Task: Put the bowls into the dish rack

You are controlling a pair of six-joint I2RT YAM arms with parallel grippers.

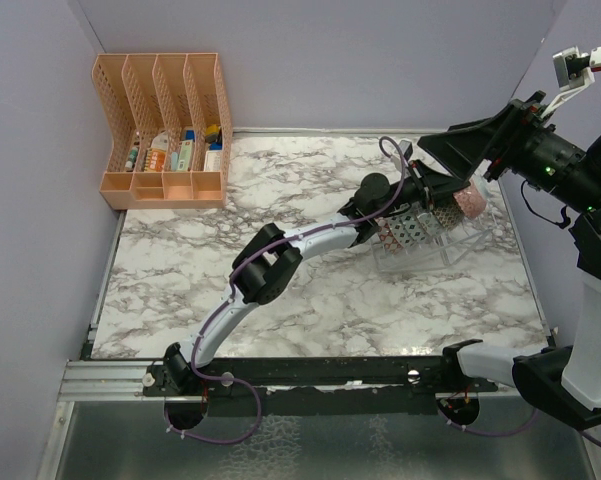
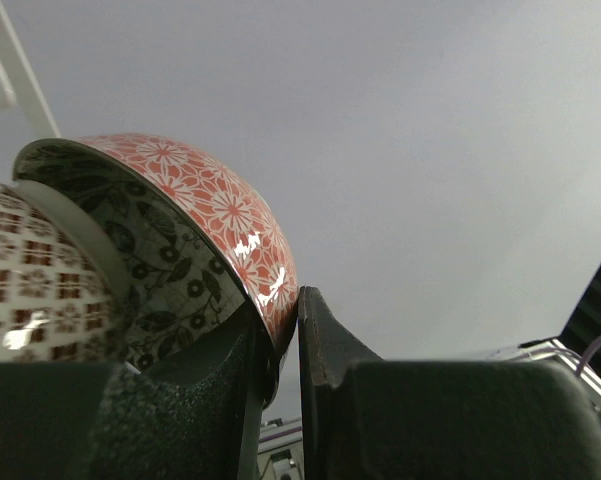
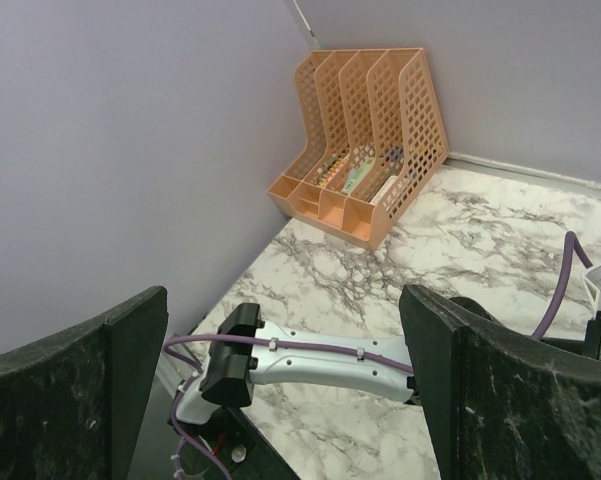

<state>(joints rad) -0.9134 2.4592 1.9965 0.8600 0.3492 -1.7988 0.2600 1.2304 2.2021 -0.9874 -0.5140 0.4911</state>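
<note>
Where the left gripper (image 2: 288, 345) fills the bottom of its own wrist view, its two dark fingers (image 2: 325, 350) stand narrow and pinch the rim of a red floral bowl (image 2: 220, 210), one finger inside the lip and one outside. The bowl is tipped on edge, so its grey-white inside with dark leaves faces the left of the frame. Close against it sits a second bowl (image 2: 30, 290) with a brown-and-white check pattern, cut off by the left edge; whether the two touch is hard to tell.

From above, that hand reaches into the clear dish rack (image 1: 450, 248) at right of centre on the marble table (image 1: 280, 300). The see-through prongs, the arm and the dark bulk of the raised right arm cover much of the rack, so the number of bowls in it cannot be made out.

Seen from its own wrist, the right gripper (image 3: 285, 310) is spread wide with nothing between its fingers. Below it lies the left arm (image 3: 320, 360), and the orange file organizer (image 3: 365, 140) stands at upper centre against the wall
</note>
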